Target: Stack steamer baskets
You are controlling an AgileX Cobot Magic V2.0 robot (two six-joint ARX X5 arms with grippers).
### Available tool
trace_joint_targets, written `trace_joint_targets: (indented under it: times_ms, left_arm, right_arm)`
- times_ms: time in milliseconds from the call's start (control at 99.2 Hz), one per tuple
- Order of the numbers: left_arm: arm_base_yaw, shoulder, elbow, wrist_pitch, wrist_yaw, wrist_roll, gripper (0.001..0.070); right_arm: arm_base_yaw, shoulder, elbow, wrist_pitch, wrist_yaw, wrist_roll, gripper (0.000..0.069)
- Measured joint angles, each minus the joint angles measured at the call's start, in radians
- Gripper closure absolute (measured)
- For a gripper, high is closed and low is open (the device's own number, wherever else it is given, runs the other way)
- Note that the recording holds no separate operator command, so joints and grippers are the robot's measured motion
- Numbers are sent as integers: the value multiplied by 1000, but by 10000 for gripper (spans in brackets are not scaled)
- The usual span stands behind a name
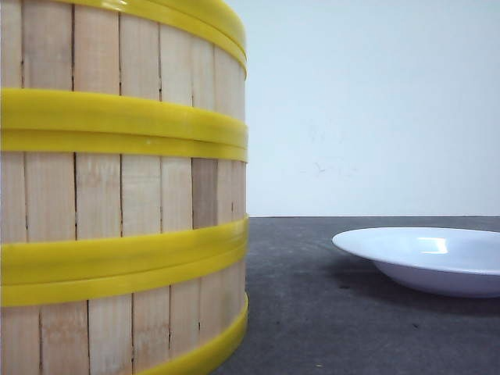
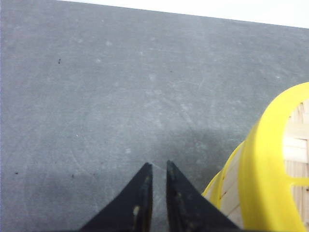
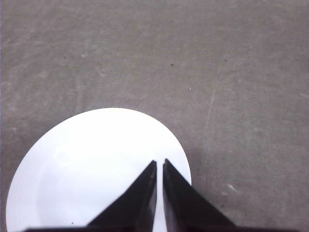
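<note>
A plain white wall (image 1: 367,109) rises behind a dark grey, lightly scuffed tabletop (image 1: 312,312); light is soft and even.
</note>
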Motion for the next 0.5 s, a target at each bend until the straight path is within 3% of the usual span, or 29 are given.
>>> trace_joint_targets:
  times_ms: [202,504]
  left_arm:
    - [11,-64,-42,38,-51,20,685]
    - [107,-338,-372,167,-72,38,685]
  right_arm:
    - [0,0,0,1,0,0,675]
    - [0,0,0,4,0,0,675]
